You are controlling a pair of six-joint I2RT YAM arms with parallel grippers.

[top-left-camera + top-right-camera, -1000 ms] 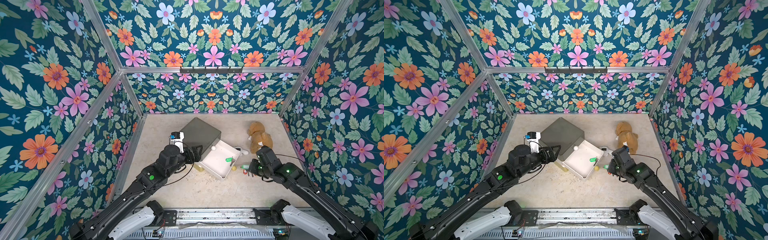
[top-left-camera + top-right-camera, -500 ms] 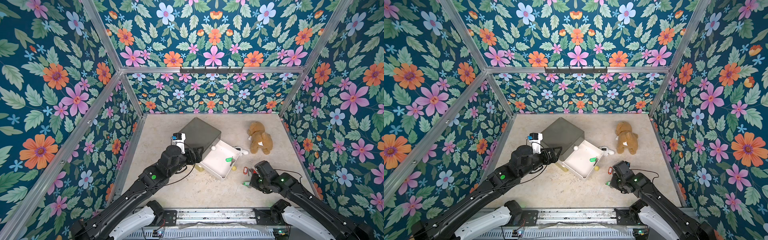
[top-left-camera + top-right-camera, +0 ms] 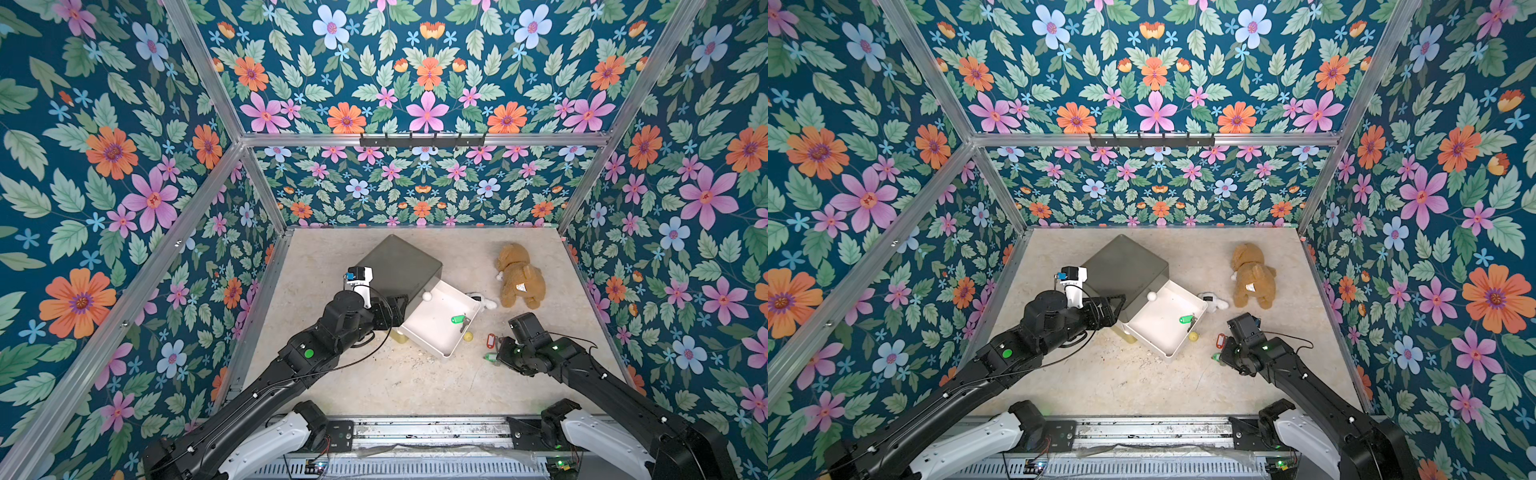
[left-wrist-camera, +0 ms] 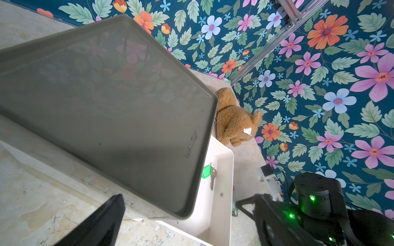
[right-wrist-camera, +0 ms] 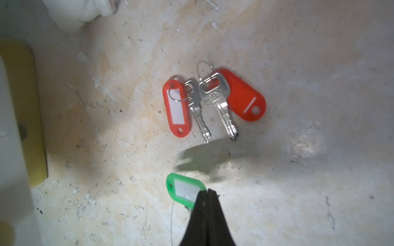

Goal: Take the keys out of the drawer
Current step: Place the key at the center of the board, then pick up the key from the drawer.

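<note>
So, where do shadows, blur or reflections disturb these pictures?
Right wrist view: the right gripper, shut on the green tag, is a dark blur; a shadow lies between it and the sharp red-tagged keys. Left wrist view: the grey cabinet top faintly mirrors the wallpaper. Both top views: evenly lit, sharp.

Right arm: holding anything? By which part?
Yes. The right gripper is shut on the green-tagged key, its fingers pinching one end of the plastic tag. The metal key itself is hidden behind them.
</note>
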